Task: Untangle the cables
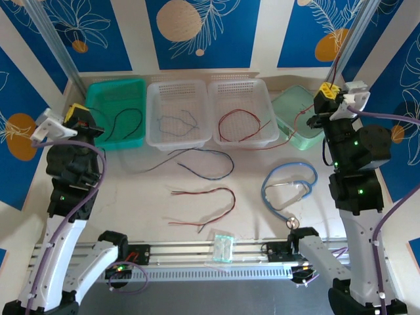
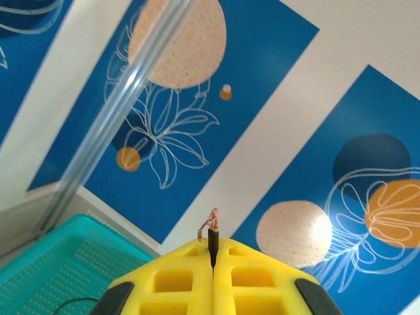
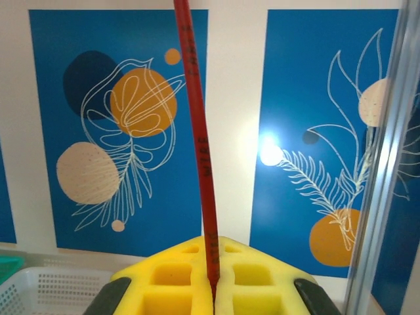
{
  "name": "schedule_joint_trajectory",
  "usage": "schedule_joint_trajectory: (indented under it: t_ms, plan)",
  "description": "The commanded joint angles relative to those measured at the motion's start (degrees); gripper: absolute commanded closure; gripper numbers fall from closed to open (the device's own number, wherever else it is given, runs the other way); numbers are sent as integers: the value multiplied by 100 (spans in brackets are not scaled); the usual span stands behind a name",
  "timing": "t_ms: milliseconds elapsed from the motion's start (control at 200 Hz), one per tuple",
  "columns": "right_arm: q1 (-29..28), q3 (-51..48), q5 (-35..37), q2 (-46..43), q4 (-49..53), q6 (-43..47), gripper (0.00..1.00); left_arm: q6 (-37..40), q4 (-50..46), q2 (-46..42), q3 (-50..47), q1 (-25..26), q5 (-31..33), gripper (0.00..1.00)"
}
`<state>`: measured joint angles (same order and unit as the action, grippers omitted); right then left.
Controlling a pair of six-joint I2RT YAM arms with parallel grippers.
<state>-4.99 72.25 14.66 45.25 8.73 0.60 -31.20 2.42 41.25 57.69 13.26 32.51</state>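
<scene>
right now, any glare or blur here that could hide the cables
Right wrist: a bright glare spot on the blue wall panel, clear of the sharp red cable. Left wrist: the metal post looks soft and washed out; the black cable is crisp. Top external: even light, faint shadows, no glare on the table.

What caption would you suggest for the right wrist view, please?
Yellow-padded right end effector shut on a thin red wire, blue floral wall panels behind.
</scene>
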Motion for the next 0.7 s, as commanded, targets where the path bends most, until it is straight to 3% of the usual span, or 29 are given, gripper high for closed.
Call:
schedule_joint_trajectory:
  t_ms: [0, 245, 515, 695]
  plan:
    - [85, -88, 266, -121, -402, 30, 100, 255, 347, -107, 14, -50, 397, 100]
    - [150, 141, -175, 83, -395, -232, 100, 211, 387, -35, 114, -45, 266, 100]
    - [113, 1272, -683, 805, -525, -196, 100, 118, 347, 73, 98, -51, 63, 100]
    - [-437, 1954, -916, 1649, -1019, -411, 100, 0, 134, 190, 141, -43, -409, 100]
